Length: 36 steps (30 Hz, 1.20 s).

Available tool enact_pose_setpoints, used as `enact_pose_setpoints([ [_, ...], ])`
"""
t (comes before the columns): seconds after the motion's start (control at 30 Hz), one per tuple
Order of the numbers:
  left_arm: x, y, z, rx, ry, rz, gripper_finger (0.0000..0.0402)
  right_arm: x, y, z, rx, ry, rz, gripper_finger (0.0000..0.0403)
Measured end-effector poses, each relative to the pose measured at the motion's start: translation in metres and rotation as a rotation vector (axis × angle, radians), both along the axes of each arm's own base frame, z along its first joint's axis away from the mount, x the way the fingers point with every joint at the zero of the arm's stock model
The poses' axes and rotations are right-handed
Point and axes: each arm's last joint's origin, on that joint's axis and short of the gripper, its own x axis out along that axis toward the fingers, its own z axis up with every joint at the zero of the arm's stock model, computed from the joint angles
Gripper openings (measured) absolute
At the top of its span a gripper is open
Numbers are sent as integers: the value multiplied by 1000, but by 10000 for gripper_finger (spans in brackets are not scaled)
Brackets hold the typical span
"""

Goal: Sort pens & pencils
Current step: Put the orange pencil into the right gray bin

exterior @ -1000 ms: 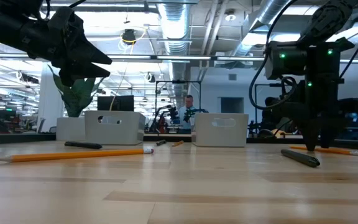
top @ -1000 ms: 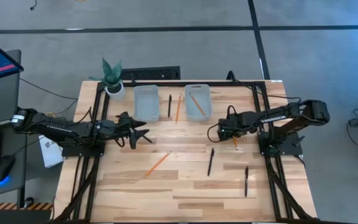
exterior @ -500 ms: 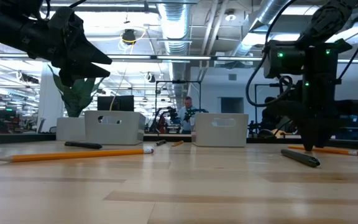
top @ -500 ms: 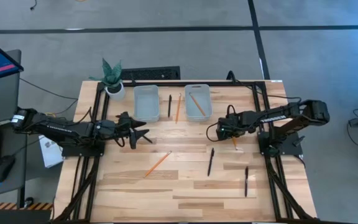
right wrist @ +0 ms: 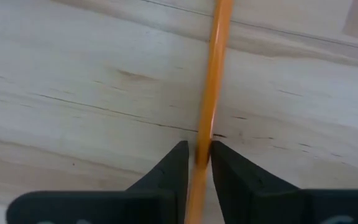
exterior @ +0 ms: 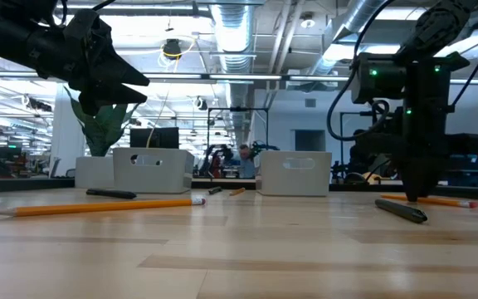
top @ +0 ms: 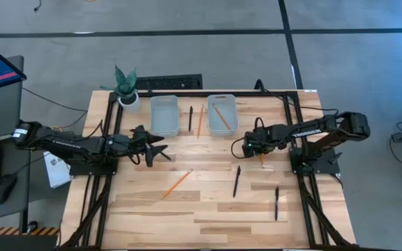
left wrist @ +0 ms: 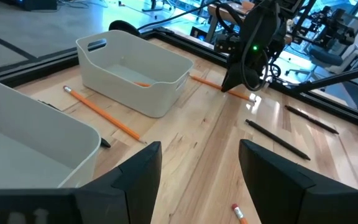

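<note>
My right gripper (top: 260, 155) points down at the table's right part, shut on an orange pencil (right wrist: 213, 74) that lies flat on the wood. My left gripper (top: 165, 148) hovers open above the table's left part, nothing between its fingers (left wrist: 143, 177). Another pencil (top: 178, 183) lies near the middle. Two black pens (top: 236, 180) (top: 277, 202) lie toward the near right. One pen (top: 190, 118) and one pencil (top: 200, 120) lie between two bins at the far side. My right gripper pinches the pencil's shaft (right wrist: 205, 140) between its two fingertips (right wrist: 174, 163). The fingers come from above, pointing down, and stand across the pencil. The pencil lies along the table (exterior: 438, 200), flat on the wood.
Two pale bins stand at the far side, the left one (top: 164, 115) and the right one (top: 222, 113), which holds a pencil. A potted plant (top: 125, 87) stands at the far left corner. Bare wood lies along the near edge.
My right gripper has stayed in place over the pencil and its fingers have closed in on the shaft. The pencil has shifted slightly on the table.
</note>
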Motion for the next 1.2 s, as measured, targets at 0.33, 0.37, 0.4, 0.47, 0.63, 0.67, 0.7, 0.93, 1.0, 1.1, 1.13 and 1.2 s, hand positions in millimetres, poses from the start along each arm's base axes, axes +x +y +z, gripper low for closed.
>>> enact_pose_setpoints([
  [0.33, 0, 0, 0, 0, 0, 0, 206, 0, 0, 0, 2, 0, 10, 54],
  [0.37, 0, 0, 0, 0, 0, 0, 206, 0, 0, 0, 2, 0, 9, 53],
  [0.4, 0, 0, 0, 0, 0, 0, 206, 0, 0, 0, 2, 1, 10, 53],
  [0.47, 0, 0, 0, 0, 0, 0, 206, 0, 0, 0, 2, 1, 10, 53],
  [0.63, 0, 0, 0, 0, 0, 0, 206, 2, 0, 2, 2, 4, 22, 53],
  [0.67, 0, 0, 0, 0, 0, 0, 206, 3, 0, 3, 2, 6, 35, 53],
  [0.7, 0, 0, 0, 0, 0, 0, 206, 4, 0, 5, 5, 8, 47, 53],
  [0.93, 0, 0, 0, -3, -1, 0, 206, 16, -1, 19, 6, -24, 104, 52],
  [1.0, 0, 0, 0, -4, -1, 1, 206, 19, -2, 24, 3, -29, 121, 52],
  [1.1, 0, 0, 0, -4, -1, 0, 206, 20, -2, 31, 4, 0, 137, 52],
  [1.13, 0, 0, 0, -4, -1, 1, 206, 21, -2, 34, 1, 3, 147, 52],
  [1.2, 0, 0, 0, -4, -1, 1, 206, 23, -2, 41, -3, 13, 167, 52],
])
